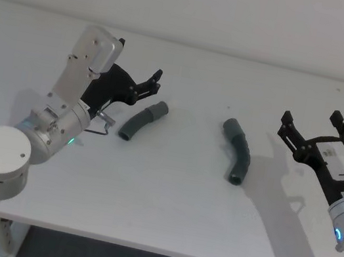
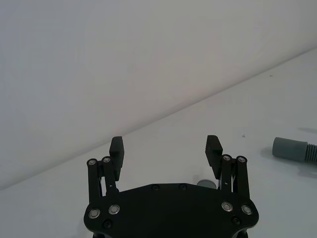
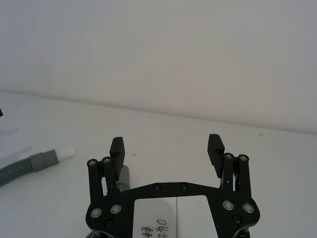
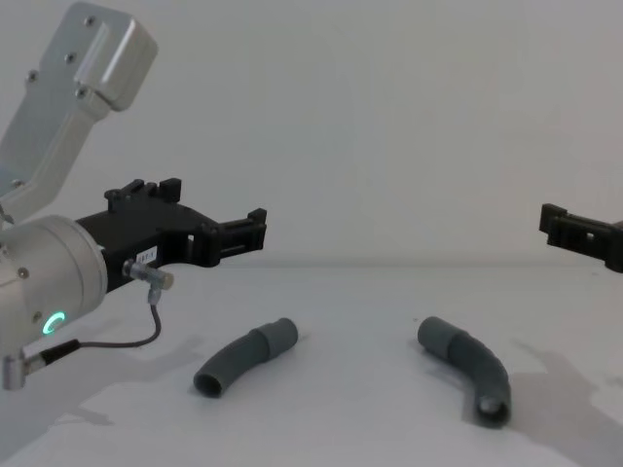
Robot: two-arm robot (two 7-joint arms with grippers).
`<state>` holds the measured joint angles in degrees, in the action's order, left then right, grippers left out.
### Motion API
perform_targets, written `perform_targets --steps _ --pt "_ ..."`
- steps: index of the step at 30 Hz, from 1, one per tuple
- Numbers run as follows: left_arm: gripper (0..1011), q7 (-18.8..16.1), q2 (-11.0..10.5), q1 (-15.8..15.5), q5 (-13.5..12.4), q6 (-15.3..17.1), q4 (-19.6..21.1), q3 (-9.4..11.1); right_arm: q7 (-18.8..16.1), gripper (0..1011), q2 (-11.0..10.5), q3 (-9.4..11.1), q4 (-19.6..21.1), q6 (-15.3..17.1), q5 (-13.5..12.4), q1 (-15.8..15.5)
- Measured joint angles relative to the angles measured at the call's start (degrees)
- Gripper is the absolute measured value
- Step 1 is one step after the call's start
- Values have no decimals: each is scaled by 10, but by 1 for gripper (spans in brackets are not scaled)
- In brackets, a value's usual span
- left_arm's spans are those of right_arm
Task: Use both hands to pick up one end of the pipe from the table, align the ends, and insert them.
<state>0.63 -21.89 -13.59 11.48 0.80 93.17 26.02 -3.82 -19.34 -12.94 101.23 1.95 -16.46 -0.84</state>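
Two curved dark-grey ribbed pipe pieces lie apart on the white table (image 1: 166, 201). The left piece (image 1: 143, 120) (image 4: 243, 358) has a white spigot tip (image 3: 65, 152) on its grey cuff. The right piece (image 1: 236, 150) (image 4: 469, 370) lies with its open socket end toward me, and its far cuff (image 2: 292, 148) shows in the left wrist view. My left gripper (image 1: 152, 84) (image 2: 166, 148) (image 4: 255, 233) hovers open just left of and above the left piece. My right gripper (image 1: 319, 128) (image 3: 167, 148) (image 4: 560, 226) hovers open to the right of the right piece. Neither holds anything.
A thin dark cable with a small metal plug (image 4: 154, 280) hangs from my left wrist above the table. The table's front edge (image 1: 157, 251) runs well below the pipes, and a plain white wall (image 4: 389, 117) stands behind.
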Motion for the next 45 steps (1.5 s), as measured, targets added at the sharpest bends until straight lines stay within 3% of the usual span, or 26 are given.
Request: perform_targets --steps 45 --pt "1002 0 0 0 0 0 0 0 -1 1000 2 1 0 0 0 0"
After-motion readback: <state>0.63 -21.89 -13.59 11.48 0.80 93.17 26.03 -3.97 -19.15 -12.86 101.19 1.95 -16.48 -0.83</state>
